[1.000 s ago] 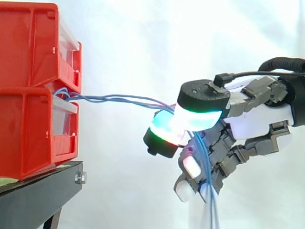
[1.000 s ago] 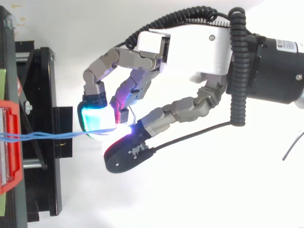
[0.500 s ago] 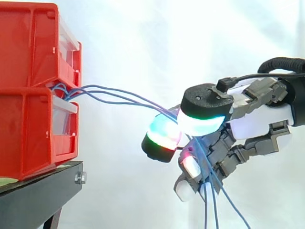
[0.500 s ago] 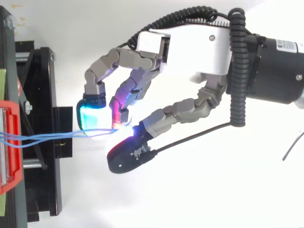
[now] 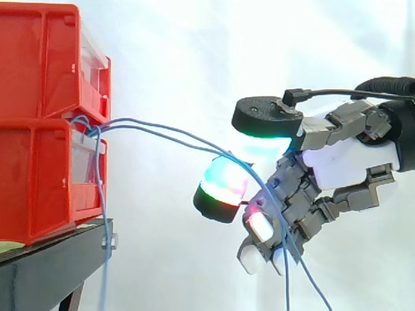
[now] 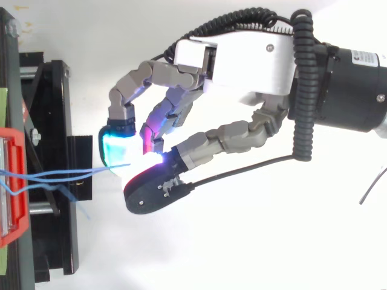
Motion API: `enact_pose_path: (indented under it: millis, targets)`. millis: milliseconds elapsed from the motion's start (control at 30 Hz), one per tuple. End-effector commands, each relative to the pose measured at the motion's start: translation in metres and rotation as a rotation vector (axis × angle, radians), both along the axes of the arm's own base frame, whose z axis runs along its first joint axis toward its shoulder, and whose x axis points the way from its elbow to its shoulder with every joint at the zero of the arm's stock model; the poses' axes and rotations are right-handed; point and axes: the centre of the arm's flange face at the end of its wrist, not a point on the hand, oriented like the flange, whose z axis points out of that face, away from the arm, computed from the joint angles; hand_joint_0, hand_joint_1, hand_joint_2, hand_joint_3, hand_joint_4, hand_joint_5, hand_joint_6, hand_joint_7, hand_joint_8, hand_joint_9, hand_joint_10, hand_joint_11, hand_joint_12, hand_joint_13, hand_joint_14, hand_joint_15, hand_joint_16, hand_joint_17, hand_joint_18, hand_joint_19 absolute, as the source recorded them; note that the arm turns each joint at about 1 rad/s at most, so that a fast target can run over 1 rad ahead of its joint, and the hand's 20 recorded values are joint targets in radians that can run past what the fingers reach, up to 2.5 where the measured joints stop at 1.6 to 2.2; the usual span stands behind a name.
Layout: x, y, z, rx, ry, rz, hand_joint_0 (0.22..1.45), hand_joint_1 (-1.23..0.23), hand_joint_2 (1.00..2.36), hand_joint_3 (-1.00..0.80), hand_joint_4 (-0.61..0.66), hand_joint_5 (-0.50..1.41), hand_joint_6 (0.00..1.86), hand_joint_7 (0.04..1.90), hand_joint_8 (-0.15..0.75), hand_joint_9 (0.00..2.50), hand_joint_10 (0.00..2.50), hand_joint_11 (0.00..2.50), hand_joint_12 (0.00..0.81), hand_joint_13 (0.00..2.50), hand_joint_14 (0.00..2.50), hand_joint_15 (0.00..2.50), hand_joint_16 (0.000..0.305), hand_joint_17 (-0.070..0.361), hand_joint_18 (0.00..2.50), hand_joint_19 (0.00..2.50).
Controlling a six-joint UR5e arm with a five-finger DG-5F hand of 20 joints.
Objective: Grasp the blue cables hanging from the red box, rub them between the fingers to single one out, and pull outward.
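Observation:
Two red boxes (image 5: 39,181) stand stacked at the left on a black stand (image 5: 52,265). Thin blue cables (image 5: 162,135) come out between the boxes and run right in a slack arc to my hand (image 5: 350,162). They pass between the thumb's green-glowing pad (image 5: 262,139) and a cyan-and-red glowing fingertip (image 5: 220,184), then hang down below the hand. A separate blue cable (image 5: 100,214) hangs free, straight down the front of the lower box. From above, the hand (image 6: 242,54) has its fingers curled, with the cables (image 6: 60,175) entering under the thumb.
The white curtain fills the background. The arm comes in from the right. The stand's black frame (image 6: 54,121) lies just left of the fingertips in the top view, with open air between the hand and the boxes.
The cables went from taut to slack. One cable slipped out of the hand and now hangs by the box. The thumb rose and slid left over the fingertip.

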Motion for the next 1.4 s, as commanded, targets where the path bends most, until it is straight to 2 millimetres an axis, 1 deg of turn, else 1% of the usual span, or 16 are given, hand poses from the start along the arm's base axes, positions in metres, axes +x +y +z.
enact_pose_path:
  millis: [0, 100, 300, 367, 400, 433, 533, 733, 1000, 1067, 1167, 1300, 1367]
  targets:
    - [-0.0001, -0.0001, -0.0001, 0.0, 0.0, 0.0, 0.6, -0.72, 1.01, -0.42, 0.04, -0.17, 0.86, 0.93, 0.296, 0.97, 0.02, 0.64, 0.38, 0.83, 0.02, 0.43, 0.051, 0.115, 0.79, 0.53]
    - [0.0002, -0.0001, 0.0006, 0.0, -0.001, 0.0, 0.61, -0.73, 1.01, -0.37, 0.03, -0.17, 0.86, 0.94, 0.299, 0.98, 0.02, 0.64, 0.38, 0.83, 0.02, 0.42, 0.051, 0.114, 0.8, 0.53]
    - [0.0001, -0.0001, -0.0012, 0.0, 0.002, 0.0, 0.6, -0.72, 1.02, -0.2, 0.02, -0.16, 0.88, 0.96, 0.312, 1.0, 0.02, 0.64, 0.387, 0.85, 0.02, 0.43, 0.053, 0.119, 0.83, 0.53]
    - [-0.0001, -0.0001, -0.0001, 0.0, 0.0, 0.0, 0.61, -0.73, 1.02, -0.17, 0.03, -0.16, 0.89, 0.95, 0.32, 1.01, 0.02, 0.64, 0.399, 0.86, 0.02, 0.42, 0.055, 0.124, 0.85, 0.51]
    - [-0.0001, -0.0001, -0.0001, 0.0, 0.0, 0.0, 0.62, -0.76, 1.02, -0.16, 0.03, -0.16, 0.89, 0.95, 0.318, 1.01, 0.02, 0.65, 0.398, 0.85, 0.02, 0.42, 0.054, 0.122, 0.84, 0.52]
    - [0.0, 0.0011, -0.0001, 0.0, 0.0, 0.001, 0.63, -0.81, 1.02, -0.17, 0.02, -0.17, 0.89, 0.94, 0.302, 0.98, 0.02, 0.64, 0.391, 0.84, 0.02, 0.41, 0.052, 0.118, 0.81, 0.52]
    - [0.0003, 0.0009, 0.0006, 0.0, -0.001, 0.0, 0.66, -0.87, 1.02, -0.24, 0.02, -0.17, 0.89, 0.94, 0.291, 0.96, 0.02, 0.65, 0.382, 0.82, 0.02, 0.42, 0.051, 0.114, 0.79, 0.52]
    - [-0.0001, -0.0001, -0.0001, 0.0, 0.0, 0.0, 0.7, -0.89, 1.01, -0.37, 0.01, -0.17, 0.89, 0.93, 0.287, 0.96, 0.02, 0.64, 0.381, 0.82, 0.02, 0.41, 0.05, 0.113, 0.78, 0.51]
    - [0.0, 0.0011, -0.0001, 0.0, 0.0, 0.001, 0.74, -0.88, 1.0, -0.5, -0.03, -0.17, 0.89, 0.91, 0.283, 0.96, 0.02, 0.64, 0.38, 0.82, 0.02, 0.41, 0.049, 0.111, 0.78, 0.5]
    - [0.0001, -0.0002, -0.0012, -0.001, 0.002, -0.002, 0.74, -0.89, 1.0, -0.5, -0.02, -0.17, 0.89, 0.9, 0.282, 0.96, 0.02, 0.64, 0.379, 0.82, 0.02, 0.41, 0.049, 0.111, 0.78, 0.5]
    - [-0.0001, -0.0003, -0.0001, 0.0, 0.0, -0.002, 0.71, -0.88, 1.0, -0.5, 0.02, -0.17, 0.88, 0.92, 0.286, 0.96, 0.02, 0.64, 0.379, 0.83, 0.02, 0.41, 0.049, 0.11, 0.78, 0.5]
    - [-0.0001, -0.0001, -0.0001, -0.001, 0.001, 0.0, 0.59, -0.79, 1.0, -0.5, 0.05, -0.16, 0.87, 0.92, 0.292, 0.98, 0.02, 0.64, 0.382, 0.84, 0.02, 0.43, 0.05, 0.112, 0.79, 0.52]
    - [-0.0001, -0.0003, -0.0001, 0.0, 0.0, -0.002, 0.55, -0.76, 1.0, -0.5, 0.06, -0.16, 0.87, 0.9, 0.299, 0.98, 0.02, 0.64, 0.386, 0.84, 0.02, 0.43, 0.051, 0.116, 0.8, 0.51]
